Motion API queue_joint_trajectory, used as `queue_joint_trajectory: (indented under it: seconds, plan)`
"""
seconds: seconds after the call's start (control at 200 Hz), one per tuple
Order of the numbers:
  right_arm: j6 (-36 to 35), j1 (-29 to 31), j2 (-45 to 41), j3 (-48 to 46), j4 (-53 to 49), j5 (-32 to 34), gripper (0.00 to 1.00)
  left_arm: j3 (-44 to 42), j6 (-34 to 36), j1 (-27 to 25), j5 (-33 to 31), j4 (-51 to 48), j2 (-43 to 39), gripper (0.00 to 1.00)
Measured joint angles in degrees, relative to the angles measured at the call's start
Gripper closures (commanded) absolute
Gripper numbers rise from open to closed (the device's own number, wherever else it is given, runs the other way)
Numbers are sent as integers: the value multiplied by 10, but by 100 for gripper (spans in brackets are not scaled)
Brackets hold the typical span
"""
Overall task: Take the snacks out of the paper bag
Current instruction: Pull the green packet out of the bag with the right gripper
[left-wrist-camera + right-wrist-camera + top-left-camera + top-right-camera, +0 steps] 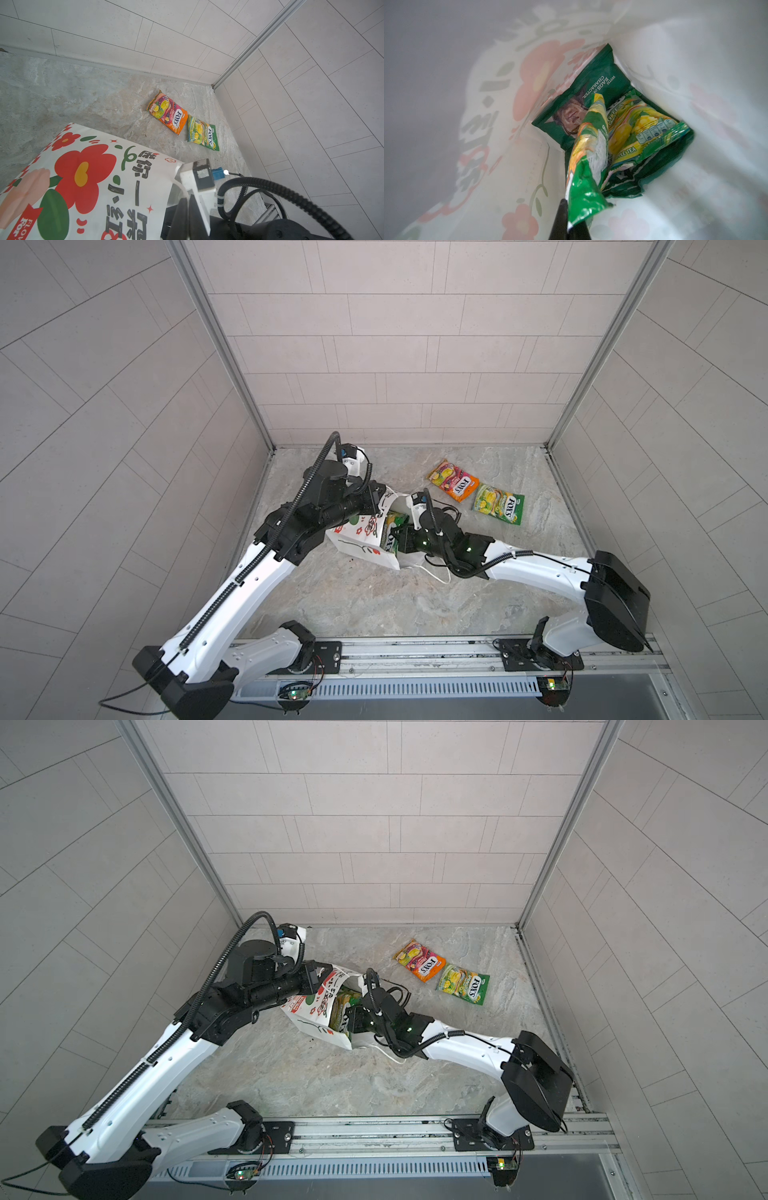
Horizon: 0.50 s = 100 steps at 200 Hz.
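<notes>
Right gripper (572,222) pinching corner of green-yellow packet (588,158), deep inside paper bag (357,543), desk (374,605) centre. Left gripper (379,502) clamped on bag rim, mouth open. Withdraw straight along bag axis; corner grip looks thin. Orange-pink packet (454,481) out, toward far-right corner.

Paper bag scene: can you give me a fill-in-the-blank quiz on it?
1. ____ packets lie on the table outside the paper bag.
2. The orange-pink packet reads ____.
3. The right tool is shut on a green-yellow packet ____ the bag.
Missing: two; FOX'S; inside.
</notes>
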Motion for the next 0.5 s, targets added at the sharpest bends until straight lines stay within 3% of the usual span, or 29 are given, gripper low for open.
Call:
queue_joint_trajectory:
  seconds: [0.5]
  plan:
    - [-63, -43, -143, -3, -115, -57, 100, 0, 0, 0, -15, 0, -3, 100]
